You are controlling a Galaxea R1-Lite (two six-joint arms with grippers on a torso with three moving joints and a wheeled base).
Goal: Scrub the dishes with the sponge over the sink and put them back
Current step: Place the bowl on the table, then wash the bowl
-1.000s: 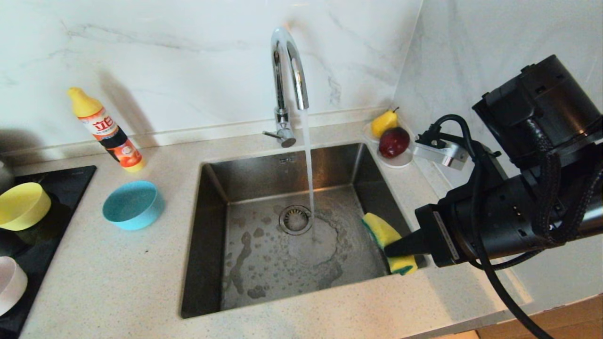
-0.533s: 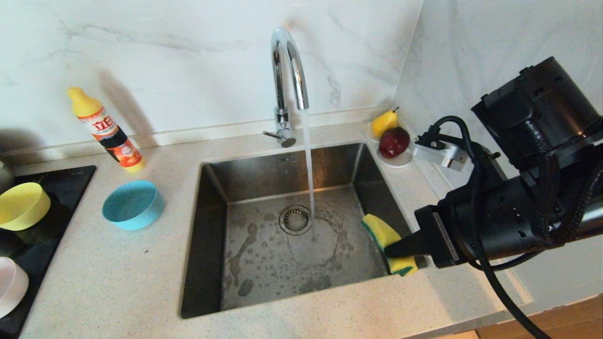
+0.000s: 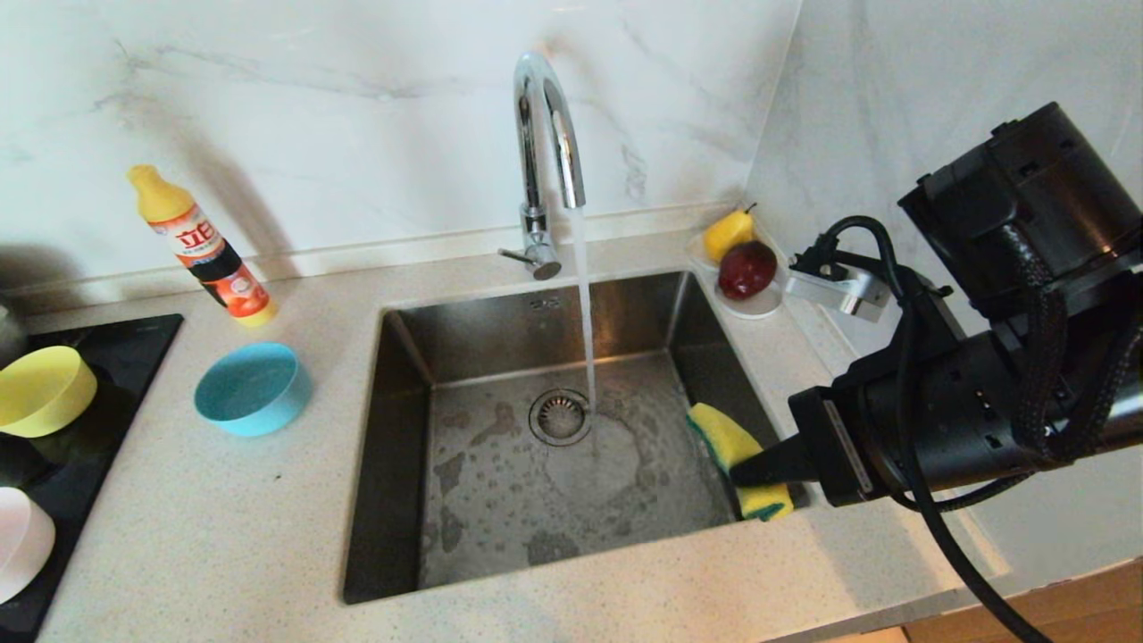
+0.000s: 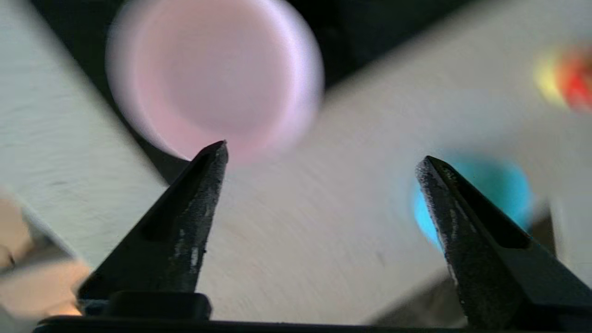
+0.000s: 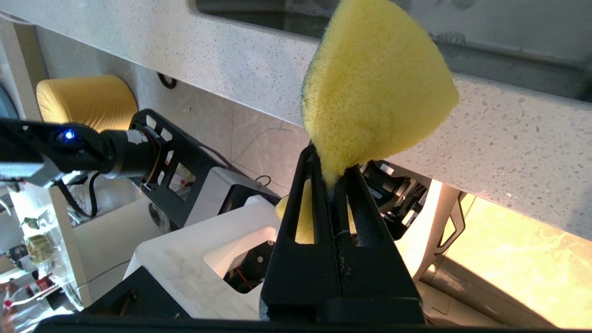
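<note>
My right gripper [image 3: 748,471] is shut on the tail of the yellow sponge [image 3: 725,439], held over the sink's [image 3: 406,446] right front corner; in the right wrist view the sponge [image 5: 374,78] fans out past the gripper [image 5: 333,159]. The yellow bowl [image 3: 45,390] and the pink bowl [image 3: 22,540] sit on the black hob at the far left, the blue bowl [image 3: 253,388] on the counter beside it. My left gripper [image 4: 322,151] is open and empty above the counter, with the pink bowl [image 4: 212,74] and the blue bowl [image 4: 499,185] beyond its fingertips. It is out of the head view.
Water runs from the chrome tap [image 3: 545,134] onto the sink floor near the drain [image 3: 560,415]. A detergent bottle [image 3: 204,250] stands at the back left. A saucer [image 3: 759,308] with a pear and a red fruit sits in the back right corner by the wall.
The right arm and the sponge have kept still. My left gripper has risen and opened, and the wet patches on the sink floor have shifted. The bowls stand where they were.
</note>
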